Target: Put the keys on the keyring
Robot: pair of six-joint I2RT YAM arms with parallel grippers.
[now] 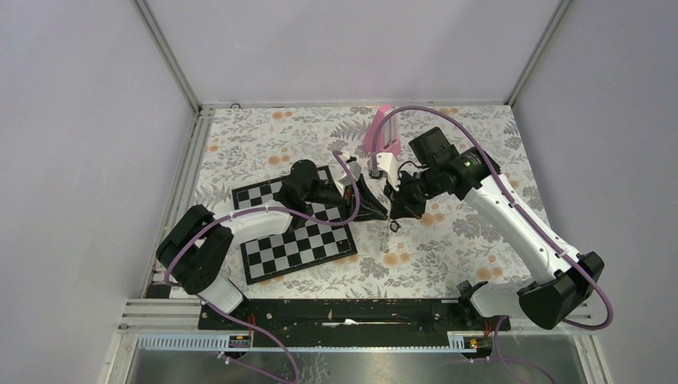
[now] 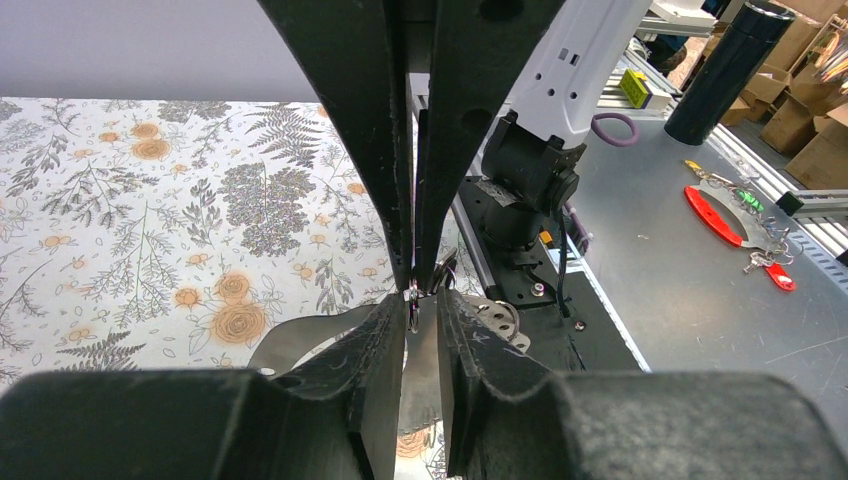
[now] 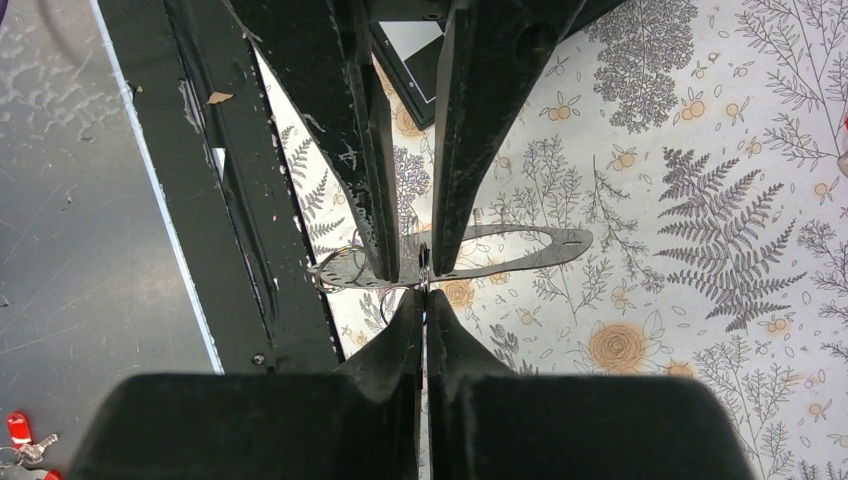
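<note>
Small silvery key (image 1: 394,227) dangling midair at bottom of thin pale keyring (image 1: 389,214), hanging edge-on

White arm links (image 1: 512,216), black joint housings (image 1: 192,256), purple cables (image 1: 448,112) looping alongside, scuffed black tapered pincer fingers (image 3: 350,150)

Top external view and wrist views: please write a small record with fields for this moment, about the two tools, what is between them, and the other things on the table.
left tool: fingers a little apart, tip to tip with the right tool; grip not clear
right tool: shut
between the tips: small metal piece, too small to name
at the tips, top view: small thing hanging
chessboard: under the left arm
pink metronome: behind the tools
</note>
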